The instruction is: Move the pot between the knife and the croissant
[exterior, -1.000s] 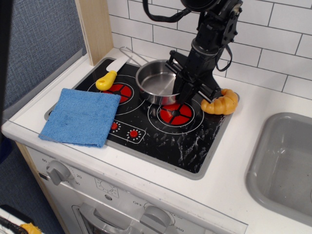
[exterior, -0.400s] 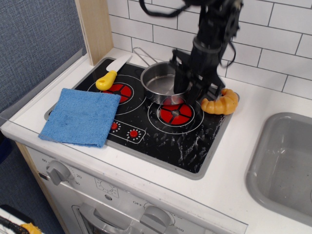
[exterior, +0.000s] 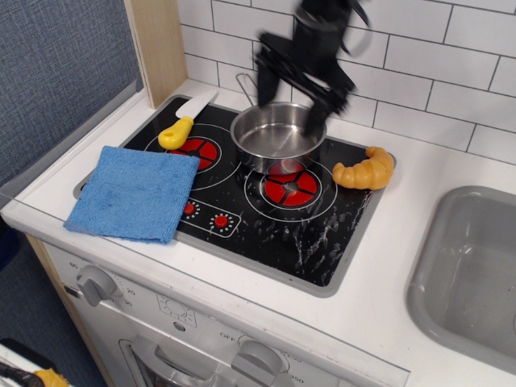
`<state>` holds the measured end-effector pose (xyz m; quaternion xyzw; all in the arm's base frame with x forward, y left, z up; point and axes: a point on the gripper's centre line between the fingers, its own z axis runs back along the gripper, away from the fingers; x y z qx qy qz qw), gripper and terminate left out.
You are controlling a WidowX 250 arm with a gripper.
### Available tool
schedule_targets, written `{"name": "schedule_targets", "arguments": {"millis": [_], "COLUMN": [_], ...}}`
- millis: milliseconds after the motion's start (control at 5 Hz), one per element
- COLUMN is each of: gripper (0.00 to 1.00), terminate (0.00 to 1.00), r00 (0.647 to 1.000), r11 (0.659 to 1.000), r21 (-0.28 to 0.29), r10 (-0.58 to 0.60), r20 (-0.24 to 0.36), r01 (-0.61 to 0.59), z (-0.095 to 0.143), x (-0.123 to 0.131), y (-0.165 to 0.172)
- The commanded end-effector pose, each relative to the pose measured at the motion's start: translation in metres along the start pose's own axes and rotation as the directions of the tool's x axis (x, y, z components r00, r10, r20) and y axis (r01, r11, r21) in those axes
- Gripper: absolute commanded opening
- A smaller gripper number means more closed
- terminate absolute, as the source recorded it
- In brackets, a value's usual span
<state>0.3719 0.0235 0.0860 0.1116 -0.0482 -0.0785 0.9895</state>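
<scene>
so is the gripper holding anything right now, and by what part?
Nothing held. The gripper is above the pot, jaws spread, clear of its rim; the pot rests on the stove.

Single high front view, angled down over the stove (exterior: pixel 242 201), fairly near.

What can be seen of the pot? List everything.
The pot is a shiny round steel saucepan, upright and empty, with a thin wire loop handle pointing back toward the tiled wall. It sits on the black stovetop between the knife and the croissant, partly over a red burner. The blurred end effector is above it, seemingly not gripping it.
</scene>
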Motion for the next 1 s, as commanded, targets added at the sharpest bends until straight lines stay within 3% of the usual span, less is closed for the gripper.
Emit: {"name": "schedule_targets", "arguments": {"millis": [0,200,600,800], "gripper": [1.00,1.00,1.00,1.00], "terminate": [0.00,0.00,0.00,1.00], "r00": [0.997,0.996,0.996,0.996], "r11": [0.988,0.986,0.986,0.986], "r21": [-0.132,-0.154,-0.154,-0.154], "r10": [0.069,0.057,0.057,0.057], "r20": [-0.035,-0.074,-0.074,-0.074], "r01": [-0.073,-0.068,-0.068,-0.068], "z": [0.011,0.005,0.005,0.005], "x": [-0.026,-0.039,-0.039,-0.039], "y": [0.019,0.022,0.022,0.022]}}
